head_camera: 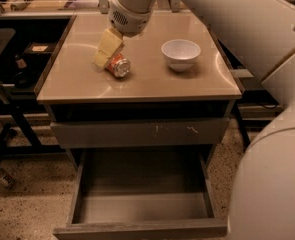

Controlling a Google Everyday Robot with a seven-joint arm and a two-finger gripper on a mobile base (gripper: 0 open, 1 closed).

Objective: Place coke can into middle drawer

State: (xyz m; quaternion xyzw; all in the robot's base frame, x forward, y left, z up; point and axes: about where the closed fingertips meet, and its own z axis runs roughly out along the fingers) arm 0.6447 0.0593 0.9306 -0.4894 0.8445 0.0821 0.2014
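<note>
The coke can, red-orange with a silver end facing me, lies on its side on the tan table top, left of centre. My gripper, cream-coloured, reaches down from the white arm and hovers above the can's upper left side, partly covering it. The middle drawer is pulled open below the table, wide and shallow, with a bare grey floor and nothing in it.
A white bowl stands on the table to the right of the can. A shut grey drawer front with white scratches lies above the open drawer. My white arm fills the right side. Dark shelves and chair legs stand at the left.
</note>
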